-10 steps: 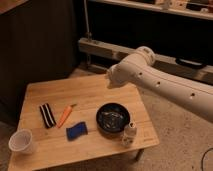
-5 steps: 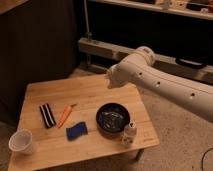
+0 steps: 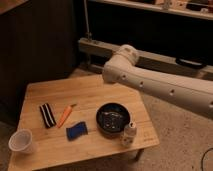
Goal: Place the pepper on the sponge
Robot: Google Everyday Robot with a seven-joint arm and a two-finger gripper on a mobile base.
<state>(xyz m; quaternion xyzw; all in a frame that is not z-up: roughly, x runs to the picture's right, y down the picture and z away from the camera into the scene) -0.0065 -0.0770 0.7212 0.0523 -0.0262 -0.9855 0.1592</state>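
Observation:
The orange pepper (image 3: 65, 115) lies flat on the wooden table (image 3: 90, 92), left of centre, with its green stem tip pointing to the far right. The blue sponge (image 3: 76, 131) lies just in front of it, a small gap apart. My white arm (image 3: 155, 87) reaches in from the right, and its elbow hangs above the table's far right edge. The gripper itself does not show in this view; no fingers appear near the pepper or the sponge.
A black-and-white striped bar (image 3: 47, 115) lies left of the pepper. A white cup (image 3: 21, 141) stands at the front left corner. A black bowl (image 3: 113, 119) and a small white shaker (image 3: 129, 134) sit at the front right. Shelving stands behind.

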